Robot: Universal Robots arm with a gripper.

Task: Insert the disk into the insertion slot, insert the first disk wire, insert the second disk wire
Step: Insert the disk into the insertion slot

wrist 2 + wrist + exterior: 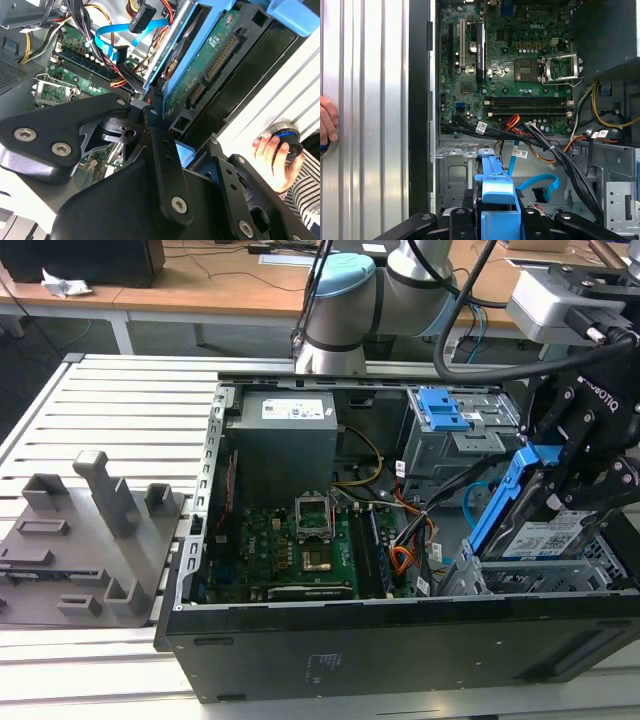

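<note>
My gripper is shut on the disk, a silver drive with a white label in a blue carrier. The disk hangs tilted, its lower end just over the insertion slot, the low grey cage at the case's corner on the exterior view's right. In the second wrist view, black fingers clamp the disk's green underside. The light-blue second disk wire curls beside it, near a black plug on red and dark wires. In the first wrist view, the carrier sits between the cage and the blue wire loop.
The open case holds a green motherboard, a grey power supply and a taller cage with a blue clip. A grey fixture block lies on the slatted table. A person's hand rests on a blue-ringed knob outside the case wall.
</note>
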